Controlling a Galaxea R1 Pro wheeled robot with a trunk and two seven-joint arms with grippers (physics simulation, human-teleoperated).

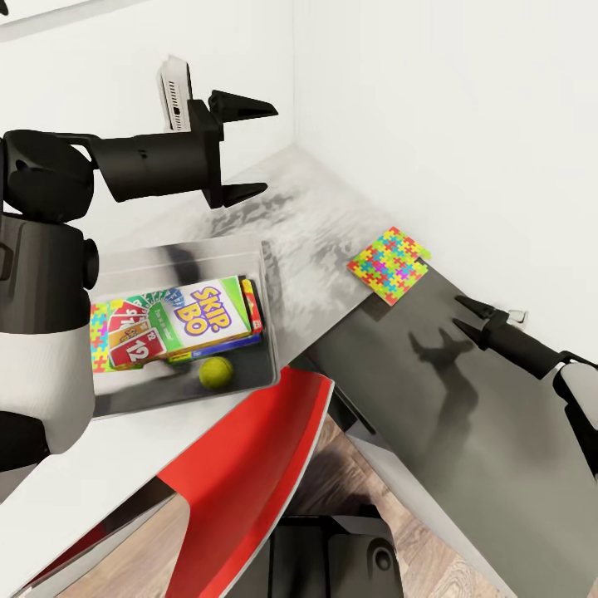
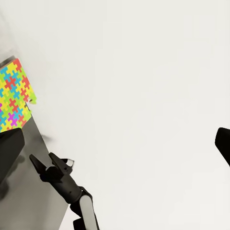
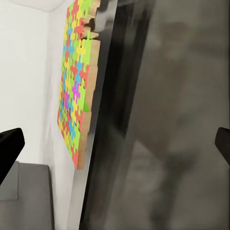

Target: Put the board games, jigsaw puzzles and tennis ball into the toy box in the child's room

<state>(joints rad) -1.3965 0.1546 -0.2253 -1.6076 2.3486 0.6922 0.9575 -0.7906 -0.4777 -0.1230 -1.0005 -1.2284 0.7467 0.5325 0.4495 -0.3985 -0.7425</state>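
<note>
The toy box (image 1: pixel 268 291) sits on the pale table (image 1: pixel 307 224). In it lie the Skip-Bo board game (image 1: pixel 178 320) on top of other flat boxes, the tennis ball (image 1: pixel 216 373) and a jigsaw puzzle (image 1: pixel 100 342) at its left end. My left gripper (image 1: pixel 259 149) hangs open and empty above the table beyond the box. A second jigsaw puzzle (image 1: pixel 389 264) (image 2: pixel 13 96) (image 3: pixel 76 91) lies by the wall at the table's edge. My right gripper (image 1: pixel 467 319) (image 2: pixel 42 163) is open over the lower desk, a short way from that puzzle and pointing towards it.
A lower dark grey desk (image 1: pixel 473 415) adjoins the table at the right. A red chair (image 1: pixel 249 465) stands close in front between the two surfaces. White walls (image 1: pixel 432 124) meet in a corner behind the table. Wood-plank floor (image 1: pixel 415 531) shows below.
</note>
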